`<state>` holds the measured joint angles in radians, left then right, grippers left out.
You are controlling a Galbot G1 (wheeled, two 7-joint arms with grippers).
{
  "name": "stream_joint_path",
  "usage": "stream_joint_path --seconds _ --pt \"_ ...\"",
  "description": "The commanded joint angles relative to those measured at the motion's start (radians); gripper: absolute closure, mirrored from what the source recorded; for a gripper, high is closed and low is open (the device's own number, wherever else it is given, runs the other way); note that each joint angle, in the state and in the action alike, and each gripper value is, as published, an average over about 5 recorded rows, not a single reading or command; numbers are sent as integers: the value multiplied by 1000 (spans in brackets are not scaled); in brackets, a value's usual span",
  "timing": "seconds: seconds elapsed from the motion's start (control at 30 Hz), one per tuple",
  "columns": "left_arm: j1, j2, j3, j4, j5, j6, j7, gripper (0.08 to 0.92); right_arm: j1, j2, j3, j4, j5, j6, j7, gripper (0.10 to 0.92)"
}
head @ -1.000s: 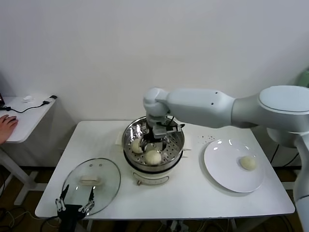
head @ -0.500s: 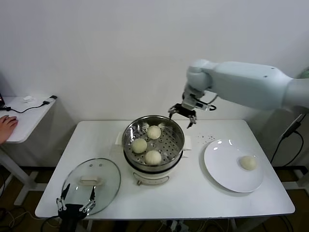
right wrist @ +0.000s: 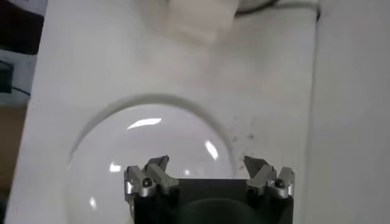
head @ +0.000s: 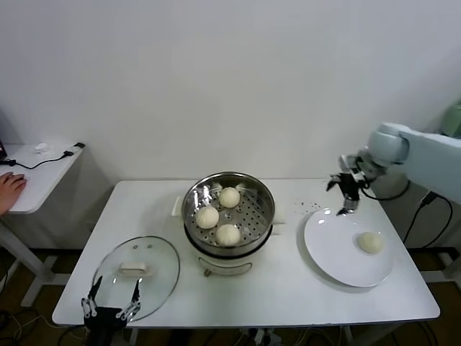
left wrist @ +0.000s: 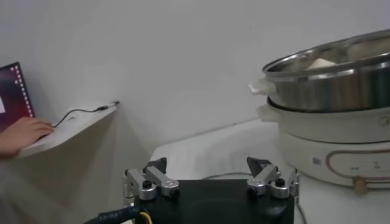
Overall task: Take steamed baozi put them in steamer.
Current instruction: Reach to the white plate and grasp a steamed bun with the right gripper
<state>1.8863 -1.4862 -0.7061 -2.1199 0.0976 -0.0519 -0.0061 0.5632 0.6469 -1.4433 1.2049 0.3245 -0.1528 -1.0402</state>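
The steel steamer (head: 229,210) stands mid-table on its white base and holds three cream baozi (head: 229,197) (head: 207,217) (head: 228,234) on its perforated tray. A fourth baozi (head: 370,242) lies on the white plate (head: 338,252) at the right. My right gripper (head: 344,193) is open and empty, above the plate's far edge; its wrist view (right wrist: 206,165) looks down on the plate (right wrist: 122,158). My left gripper (head: 111,305) is parked open at the table's front left edge; its wrist view (left wrist: 207,167) shows the steamer (left wrist: 329,73) from the side.
A round glass lid (head: 137,270) with a white handle lies on the table front left, next to my left gripper. A side table (head: 36,173) with a cable and a person's hand (head: 10,189) stands at far left. A wall runs behind the table.
My right gripper moved away from the steamer and swung right to above the plate's far edge. The steamer now holds three baozi. The left arm stayed still.
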Motion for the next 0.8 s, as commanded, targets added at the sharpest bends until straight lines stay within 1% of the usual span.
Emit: stream_joint_path --seconds 0.03,0.2,0.43,0.63,0.8 --pt "1 -10 2 -2 15 5 1 177 -403 -130 353 -183 -252 6 -80 203" --pt "-1 -26 14 0 36 11 2 177 -506 -79 484 -297 -333 65 -94 203" --pt "-9 -20 15 -7 53 26 2 177 -588 -2 615 -405 -425 130 -95 203" --pt "-9 -23 16 -4 59 28 2 177 -603 75 676 -476 -449 154 -81 203" --pt "-5 -30 18 -1 63 26 2 177 -599 115 685 -503 -450 156 -81 203"
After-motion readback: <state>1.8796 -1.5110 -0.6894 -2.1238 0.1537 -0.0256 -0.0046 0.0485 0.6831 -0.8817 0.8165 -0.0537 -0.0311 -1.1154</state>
